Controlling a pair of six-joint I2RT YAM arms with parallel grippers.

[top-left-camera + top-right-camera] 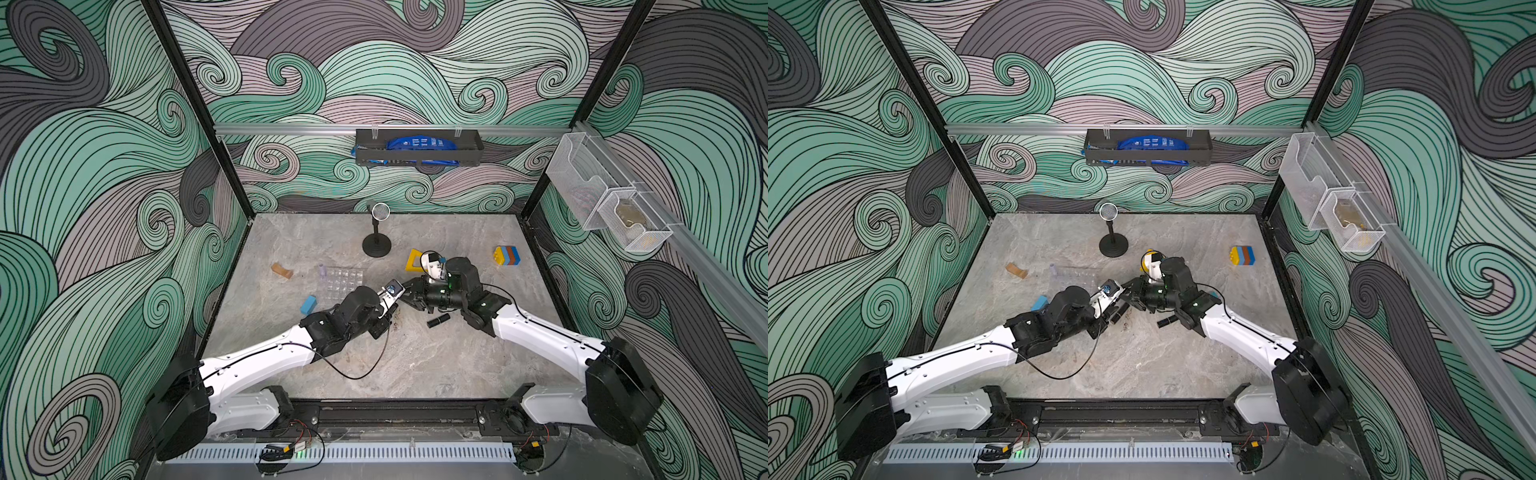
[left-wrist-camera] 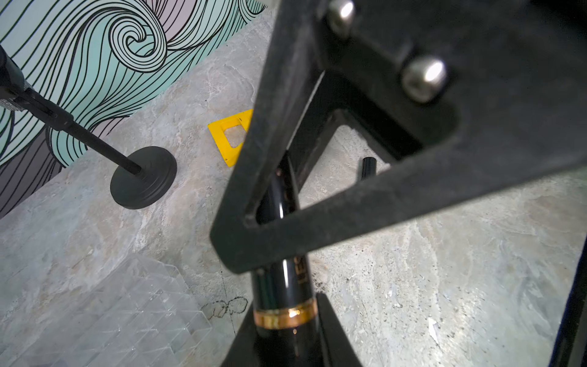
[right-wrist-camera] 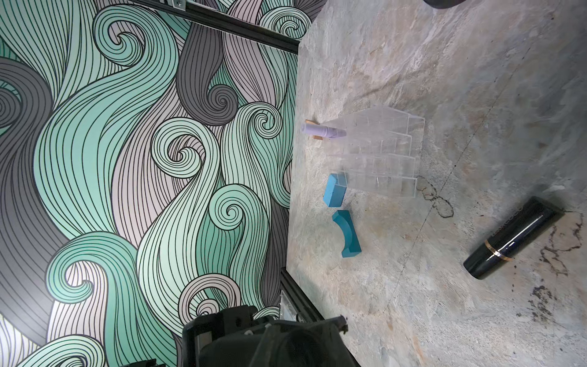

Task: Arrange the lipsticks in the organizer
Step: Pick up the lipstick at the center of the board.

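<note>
My left tool (image 2: 286,336) grips one lipstick (image 2: 282,286) lengthwise above the table (image 1: 415,365) near the organizer (image 3: 413,152), my right tool (image 1: 409,296) pinched narrow at its far end, I judge to hand it over to the left.

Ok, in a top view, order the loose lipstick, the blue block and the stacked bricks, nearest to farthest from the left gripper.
1. Loose lipstick, lying on the table just right of the left gripper.
2. Blue block, off to its left.
3. Stacked bricks, far right, near the back.
</note>
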